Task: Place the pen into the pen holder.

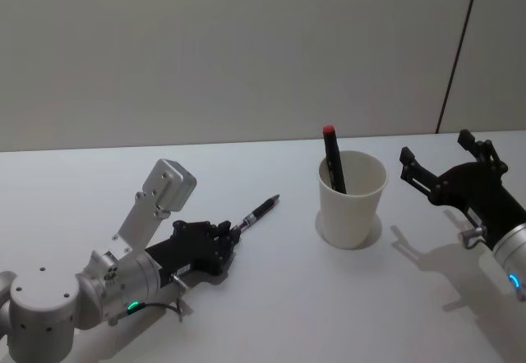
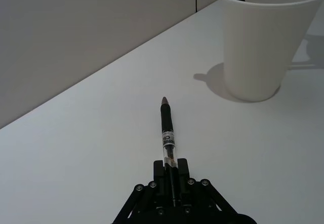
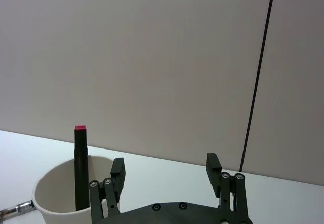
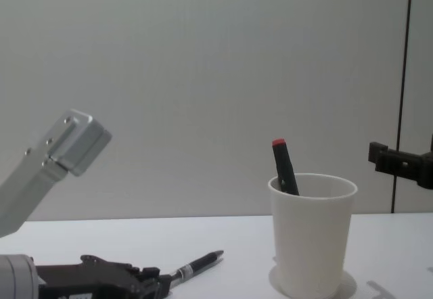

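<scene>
The left pincer [image 1: 225, 234] sits low on the desk [image 1: 288, 305], closed on the back end of the pen [image 1: 257, 210], whose tip points toward the cup [image 1: 352, 203] from its left, well apart from it. The pen looks light, stiff and smooth, so held by its end it may swivel or slip; a grip nearer the middle would likely be steadier. The paper cup, with a marker [image 1: 333, 159] leaning inside, looks easy to topple, and the right pincer [image 1: 436, 151] hovers empty and wide open to its right.

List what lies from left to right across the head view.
left end effector, the pen it grips, white paper cup, right end effector with fingers open.
</scene>
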You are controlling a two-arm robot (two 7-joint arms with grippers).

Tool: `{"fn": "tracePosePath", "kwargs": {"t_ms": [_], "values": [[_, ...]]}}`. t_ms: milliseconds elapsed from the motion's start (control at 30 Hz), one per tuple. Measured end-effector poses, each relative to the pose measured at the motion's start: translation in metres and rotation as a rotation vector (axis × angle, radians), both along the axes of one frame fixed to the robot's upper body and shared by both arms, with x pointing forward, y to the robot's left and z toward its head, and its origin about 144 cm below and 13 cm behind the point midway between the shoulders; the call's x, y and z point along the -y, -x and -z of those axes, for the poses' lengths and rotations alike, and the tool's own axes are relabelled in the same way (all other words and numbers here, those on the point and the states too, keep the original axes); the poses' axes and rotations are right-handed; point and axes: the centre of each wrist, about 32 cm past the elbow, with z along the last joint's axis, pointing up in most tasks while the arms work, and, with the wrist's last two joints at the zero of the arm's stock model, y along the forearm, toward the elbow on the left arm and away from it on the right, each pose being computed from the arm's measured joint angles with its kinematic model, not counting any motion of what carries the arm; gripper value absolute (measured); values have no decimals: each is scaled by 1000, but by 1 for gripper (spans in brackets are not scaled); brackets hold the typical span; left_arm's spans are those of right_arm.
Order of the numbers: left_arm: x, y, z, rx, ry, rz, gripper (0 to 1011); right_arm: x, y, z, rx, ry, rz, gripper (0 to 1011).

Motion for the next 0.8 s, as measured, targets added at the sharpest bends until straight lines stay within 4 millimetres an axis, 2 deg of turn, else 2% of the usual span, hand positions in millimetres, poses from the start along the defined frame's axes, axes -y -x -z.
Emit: {"fn": "tracePosePath", "kwargs": {"t_ms": [333, 800], "values": [[-1, 1, -1, 64, 74, -25, 155, 0, 0, 0, 0, 0, 0, 1001], [2, -2, -7, 248, 270, -71, 155, 0, 0, 0, 0, 0, 0, 1002]]}}
